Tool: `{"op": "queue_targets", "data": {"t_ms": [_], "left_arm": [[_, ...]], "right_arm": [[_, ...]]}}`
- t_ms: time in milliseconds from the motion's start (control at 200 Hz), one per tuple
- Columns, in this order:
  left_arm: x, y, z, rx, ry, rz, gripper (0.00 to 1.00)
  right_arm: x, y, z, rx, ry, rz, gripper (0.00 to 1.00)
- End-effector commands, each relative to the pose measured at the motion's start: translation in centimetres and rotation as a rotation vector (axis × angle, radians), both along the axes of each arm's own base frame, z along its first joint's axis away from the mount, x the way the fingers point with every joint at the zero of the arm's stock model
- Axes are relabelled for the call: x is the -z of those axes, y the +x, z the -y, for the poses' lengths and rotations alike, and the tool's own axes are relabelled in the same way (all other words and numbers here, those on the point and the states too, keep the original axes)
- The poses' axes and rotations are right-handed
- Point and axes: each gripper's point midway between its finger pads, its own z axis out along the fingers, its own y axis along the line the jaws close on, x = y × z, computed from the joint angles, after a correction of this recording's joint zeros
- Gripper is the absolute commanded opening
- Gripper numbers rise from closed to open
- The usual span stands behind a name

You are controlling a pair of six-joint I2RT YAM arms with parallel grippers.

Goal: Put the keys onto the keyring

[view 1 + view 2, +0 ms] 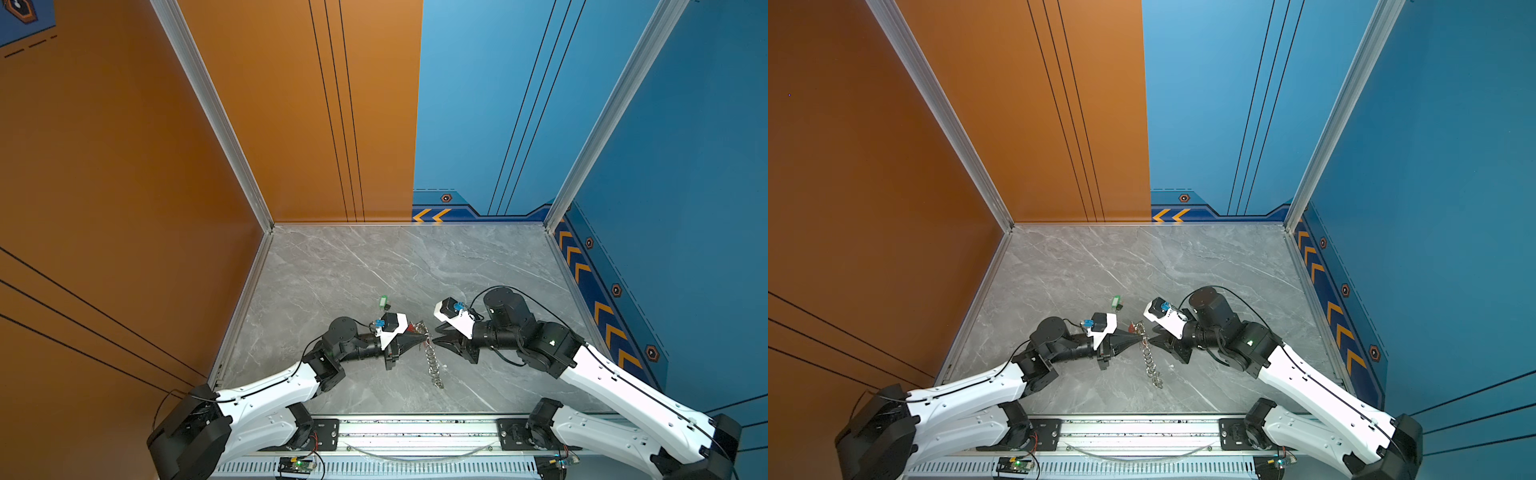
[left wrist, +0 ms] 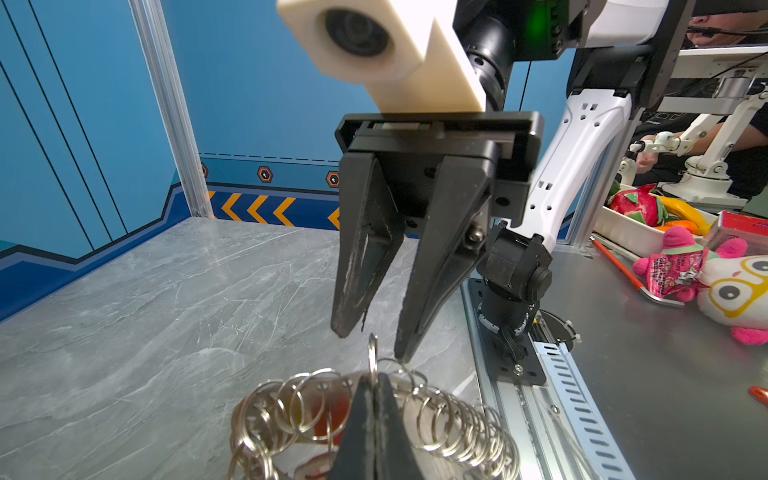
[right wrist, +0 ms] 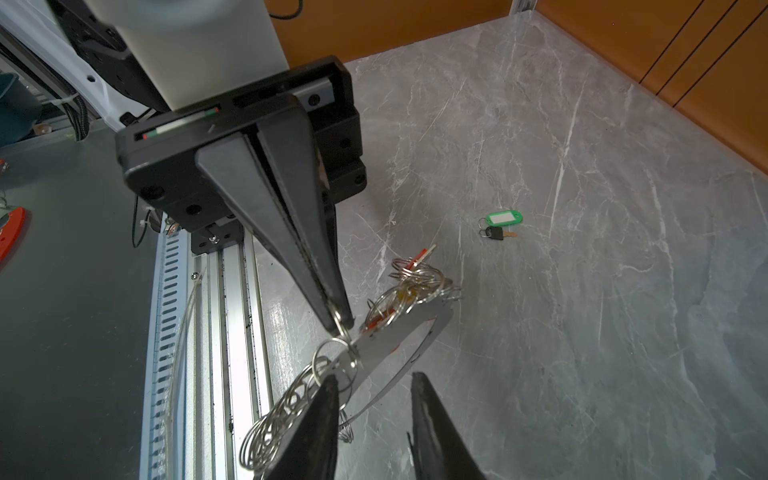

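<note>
In both top views the keyring (image 1: 432, 362) hangs above the front middle of the grey marble table (image 1: 353, 266). Its far end meets the left claw (image 1: 425, 341), which is clenched on it. The right claw (image 1: 435, 336) faces it just beside, jaws parted. A green-tagged key (image 1: 383, 301) lies apart, farther back on the left.

Left wrist view: the left claw's fingertips (image 2: 361, 407) pinch one wire ring. The ring stands up between the spread fingers of the right claw (image 2: 372, 340) and does not visibly touch either. A red tag (image 2: 326, 415) shows through the rings. Beyond the table's edge lie a plush toy (image 2: 731, 295) and a pink packet (image 2: 673, 270) whose printing is too blurred to read.

Right wrist view: the left claw (image 3: 338, 322) grips a ring at the edge of the flat strap (image 3: 399, 336). The right claw (image 3: 374, 377) is released, with one finger in front of the rings. The green tag's white label (image 3: 500, 218) is too small to read.
</note>
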Motion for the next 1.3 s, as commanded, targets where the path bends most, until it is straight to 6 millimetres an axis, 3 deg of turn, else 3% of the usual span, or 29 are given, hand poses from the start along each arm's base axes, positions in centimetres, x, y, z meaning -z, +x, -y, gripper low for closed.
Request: {"op": "queue_targets", "data": {"t_ms": [0,270,786,1106,1291], "left_arm": [[-2.9,0.2,-0.1,-0.011,-0.067,0.051,0.00],[-3.3,0.2,-0.2,-0.015,-0.087,0.055,0.00],[-3.6,0.9,-0.6,-0.063,-0.117,0.057,0.00],[-3.4,0.5,-0.6,-0.034,-0.112,0.053,0.00],[-3.4,-0.2,-0.2,0.016,-0.111,0.046,0.00]], "right_arm": [[-0.3,1.0,-0.2,0.045,0.023,0.014,0.30],[0.7,0.7,-1.1,0.020,0.011,-0.017,0.23],[2.3,-0.7,-1.8,-0.037,-0.049,0.017,0.27],[-1.0,0.7,0.7,0.051,0.036,0.093,0.28],[-2.5,-0.1,0.4,0.001,0.107,0.081,0.24]]}}
